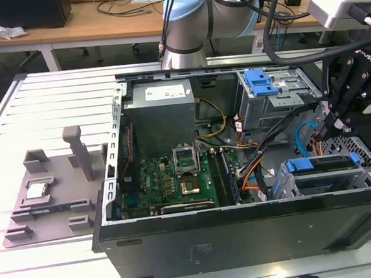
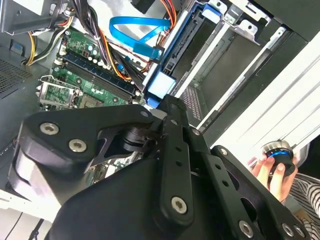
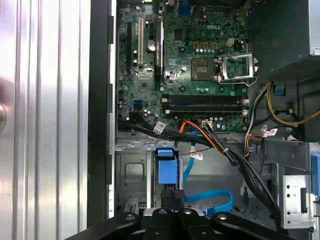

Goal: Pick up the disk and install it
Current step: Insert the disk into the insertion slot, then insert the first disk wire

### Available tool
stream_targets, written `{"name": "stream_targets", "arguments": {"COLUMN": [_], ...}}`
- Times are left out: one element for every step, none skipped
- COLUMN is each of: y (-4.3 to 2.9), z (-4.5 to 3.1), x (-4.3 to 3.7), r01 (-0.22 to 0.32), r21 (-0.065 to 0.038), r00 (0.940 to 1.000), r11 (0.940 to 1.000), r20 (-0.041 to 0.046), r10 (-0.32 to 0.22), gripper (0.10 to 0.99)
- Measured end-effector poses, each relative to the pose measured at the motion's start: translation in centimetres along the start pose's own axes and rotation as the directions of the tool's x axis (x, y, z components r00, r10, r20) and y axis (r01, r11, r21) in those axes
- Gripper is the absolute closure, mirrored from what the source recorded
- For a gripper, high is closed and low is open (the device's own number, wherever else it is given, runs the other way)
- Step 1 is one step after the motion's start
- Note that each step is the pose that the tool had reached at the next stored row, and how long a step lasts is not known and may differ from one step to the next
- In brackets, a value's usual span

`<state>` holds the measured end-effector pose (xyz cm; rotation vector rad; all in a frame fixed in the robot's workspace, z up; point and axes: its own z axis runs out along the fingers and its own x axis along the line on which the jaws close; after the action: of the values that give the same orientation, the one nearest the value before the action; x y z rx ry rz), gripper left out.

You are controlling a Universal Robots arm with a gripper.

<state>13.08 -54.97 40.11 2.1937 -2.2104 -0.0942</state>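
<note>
Tool: my tool has its fingers together, and I see nothing clamped between them.
Tips: they sit above the disk, between its blue ends; I cannot tell whether they touch it.
Disk: the disk sits in the drive cage, at the corner of the computer case toward the exterior view's right.
Relation: the disk lies below my tips, with its long axis running across under them along the cage slot. I judge a push would act downward, across its length.
Beyond: a looped blue cable, then the motherboard.
Farthest: the slatted tabletop.
</note>
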Motion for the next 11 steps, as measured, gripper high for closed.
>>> {"name": "stream_targets", "arguments": {"y": [0.00, 0.00, 0.00, 0.00, 0.00, 0.00, 0.00, -0.08, -0.20, -0.30, -0.44], "z": [0.00, 0.00, 0.00, 0.01, 0.01, 0.01, 0.01, 0.02, 0.01, 0.00, -0.01], "x": [0.00, 0.00, 0.00, 0.00, 0.00, 0.00, 0.00, 0.00, -0.01, -0.03, -0.07], "r01": [0.000, 0.000, 0.000, 0.000, 0.000, 0.000, 0.000, 0.000, 0.000, 0.000, 0.000], "r21": [0.000, 0.000, 0.000, 0.000, 0.000, 0.000, 0.000, 0.000, 0.000, 0.000, 0.000], "r00": [1.0000, 1.0000, 1.0000, 1.0000, 1.0000, 1.0000, 1.0000, 1.0000, 1.0000, 1.0000, 1.0000], "r11": [1.0000, 1.0000, 1.0000, 1.0000, 1.0000, 1.0000, 1.0000, 1.0000, 1.0000, 1.0000, 1.0000], "r20": [0.0000, 0.0000, 0.0000, 0.0000, 0.0000, -0.0001, 0.0000, 0.0003, 0.0002, 0.0001, 0.0000], "r10": [0.000, 0.000, 0.000, 0.000, 0.000, 0.000, 0.000, 0.000, 0.000, 0.000, 0.000], "gripper": [0.980, 0.980, 0.980, 0.980, 0.980, 0.980, 0.980, 0.980, 0.980, 0.980, 0.980]}}
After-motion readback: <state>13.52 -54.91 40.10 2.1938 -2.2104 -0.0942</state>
